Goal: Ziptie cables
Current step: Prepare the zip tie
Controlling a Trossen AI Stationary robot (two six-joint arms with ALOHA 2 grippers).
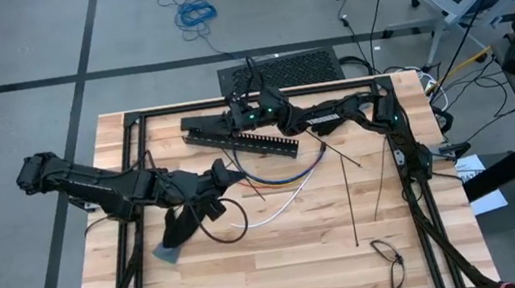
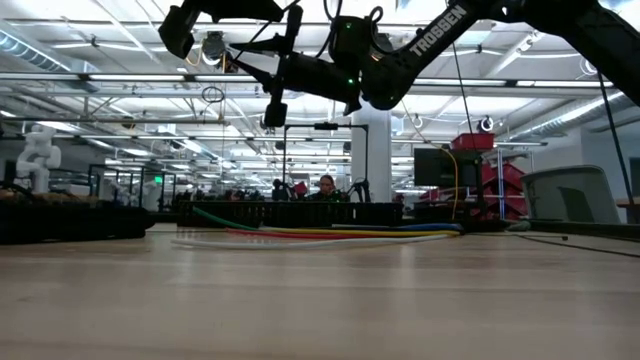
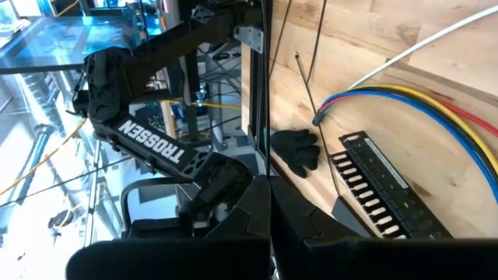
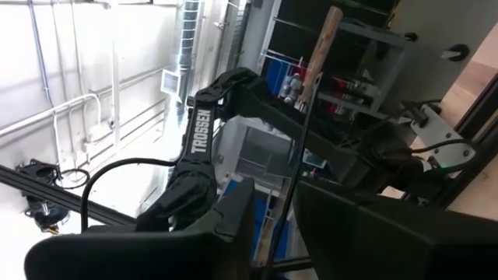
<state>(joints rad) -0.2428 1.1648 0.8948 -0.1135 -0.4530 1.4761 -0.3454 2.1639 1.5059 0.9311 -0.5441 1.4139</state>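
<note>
Several cables [image 1: 287, 172] on table [image 1: 284, 261], slotted bar [image 1: 242, 138]

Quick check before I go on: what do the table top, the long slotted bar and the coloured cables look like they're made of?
Table top: looks like pale wood, butcher-block style, with visible plank seams and grain, satin finish.
Slotted bar: matte black, probably moulded plastic, judging by its even row of teeth; metal can't be ruled out.
Cables: smooth, slightly glossy coloured jackets, likely plastic insulation; they curve freely.
</note>
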